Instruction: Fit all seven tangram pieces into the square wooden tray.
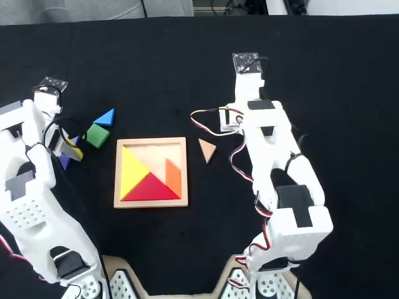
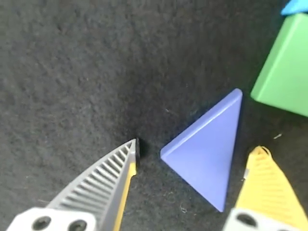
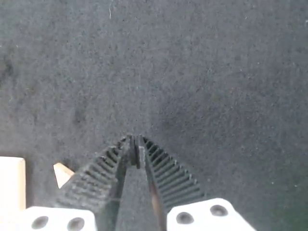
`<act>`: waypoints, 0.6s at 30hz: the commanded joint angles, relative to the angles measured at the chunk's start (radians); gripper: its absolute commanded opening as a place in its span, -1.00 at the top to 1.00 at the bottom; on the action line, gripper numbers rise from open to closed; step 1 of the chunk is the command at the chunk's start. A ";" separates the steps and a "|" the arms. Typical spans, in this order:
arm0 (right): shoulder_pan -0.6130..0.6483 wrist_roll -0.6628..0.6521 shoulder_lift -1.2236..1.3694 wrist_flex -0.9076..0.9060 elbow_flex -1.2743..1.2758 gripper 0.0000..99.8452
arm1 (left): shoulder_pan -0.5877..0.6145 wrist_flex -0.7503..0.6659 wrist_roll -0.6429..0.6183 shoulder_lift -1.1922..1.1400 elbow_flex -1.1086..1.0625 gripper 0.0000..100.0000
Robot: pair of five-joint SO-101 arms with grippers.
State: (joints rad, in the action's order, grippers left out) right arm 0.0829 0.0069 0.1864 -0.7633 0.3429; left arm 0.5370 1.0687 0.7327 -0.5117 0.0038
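Note:
The square wooden tray (image 1: 151, 202) lies mid-table and holds a yellow triangle (image 1: 131, 171), a red triangle (image 1: 152, 188) and an orange piece (image 1: 173, 175). A small tan triangle (image 1: 207, 149) lies just right of the tray. Left of the tray sit a blue triangle (image 1: 105, 118), a green square (image 1: 96, 135) and a purple triangle (image 2: 207, 154). My left gripper (image 2: 197, 150) is open low over the cloth, one finger on each side of the purple triangle. My right gripper (image 3: 133, 142) is shut on nothing above bare cloth, with the tan triangle (image 3: 62, 173) and a tray corner (image 3: 10, 183) beside it.
Black cloth covers the whole table. The green square (image 2: 284, 72) and the blue triangle's tip (image 2: 296, 7) lie close beyond the purple one. The right arm (image 1: 268, 143) stretches over the cloth right of the tray. The far edge of the table is open cloth.

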 commanded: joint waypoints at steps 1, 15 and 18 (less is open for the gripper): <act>0.014 -0.006 -0.010 0.009 -0.058 0.96 | -0.058 -0.034 -0.028 -0.002 -0.004 0.30; 0.014 -0.006 -0.010 0.009 -0.058 0.96 | -0.061 -0.034 -0.051 -0.002 -0.031 0.30; 0.014 -0.006 -0.010 0.009 -0.058 0.96 | -0.061 -0.028 -0.051 -0.002 -0.031 0.30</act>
State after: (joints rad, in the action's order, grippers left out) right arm 0.0829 0.0069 0.1864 -0.7633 0.3429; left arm 0.5201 1.0549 0.7004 -0.5056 -0.0192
